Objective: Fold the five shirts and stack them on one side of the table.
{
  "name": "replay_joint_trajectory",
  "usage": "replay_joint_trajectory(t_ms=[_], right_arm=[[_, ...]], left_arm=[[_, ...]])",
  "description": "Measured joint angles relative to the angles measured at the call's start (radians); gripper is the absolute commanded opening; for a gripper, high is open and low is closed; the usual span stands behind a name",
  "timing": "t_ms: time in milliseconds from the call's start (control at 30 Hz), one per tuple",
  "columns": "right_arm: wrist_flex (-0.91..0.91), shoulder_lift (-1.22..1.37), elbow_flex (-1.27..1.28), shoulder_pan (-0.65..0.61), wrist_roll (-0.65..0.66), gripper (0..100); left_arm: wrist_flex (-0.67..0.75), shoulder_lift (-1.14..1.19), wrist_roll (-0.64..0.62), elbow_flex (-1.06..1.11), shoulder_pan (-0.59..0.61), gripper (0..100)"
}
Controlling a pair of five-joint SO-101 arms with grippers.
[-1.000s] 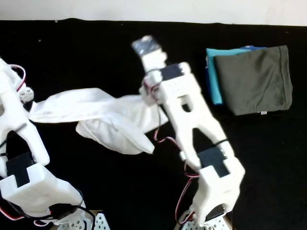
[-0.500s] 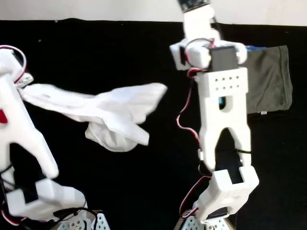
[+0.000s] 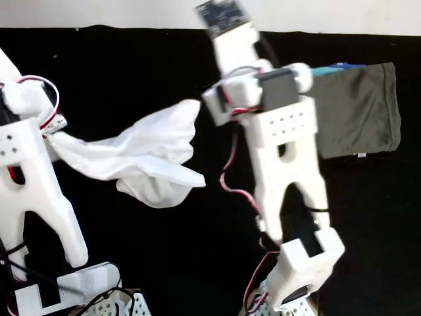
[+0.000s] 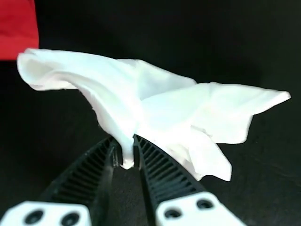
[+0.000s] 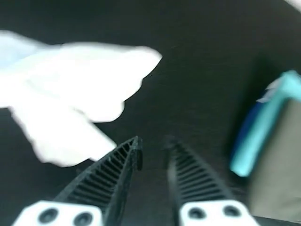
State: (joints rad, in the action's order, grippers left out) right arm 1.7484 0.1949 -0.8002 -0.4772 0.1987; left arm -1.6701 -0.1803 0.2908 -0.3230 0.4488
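A black cloth [image 3: 151,263] covers the whole table, and a pale strip of wall [image 3: 99,13] runs along its far edge. The left gripper [image 4: 126,157] has its ribbed black fingers pressed together on a bunched edge of the crumpled white fabric shirt [image 3: 148,155]. The shirt hangs lifted off the cloth and spreads out from the pinch toward the table's middle. The right gripper [image 5: 153,146] hovers near the shirt's free corner with its fingers spread and nothing between them. On the table's right side lies a folded dark grey shirt [image 3: 362,112], stacked on a turquoise folded shirt [image 5: 265,122] with a blue edge beneath. In the left wrist view a patch of red fabric [image 4: 16,28] shows beyond the white shirt.
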Motion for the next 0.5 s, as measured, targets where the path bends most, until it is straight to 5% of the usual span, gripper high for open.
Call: replay_joint_trajectory(t_ms=[200,500], right_arm=[[-0.005,0.02,0.301,-0.198,-0.014,19.4],[-0.327,0.029,0.717,-0.316,-0.015,22.4]], left_arm=[[0.221,0.0,0.0,0.267,0.15,1],[0.396,0.002,0.084,0.516,0.219,1]])
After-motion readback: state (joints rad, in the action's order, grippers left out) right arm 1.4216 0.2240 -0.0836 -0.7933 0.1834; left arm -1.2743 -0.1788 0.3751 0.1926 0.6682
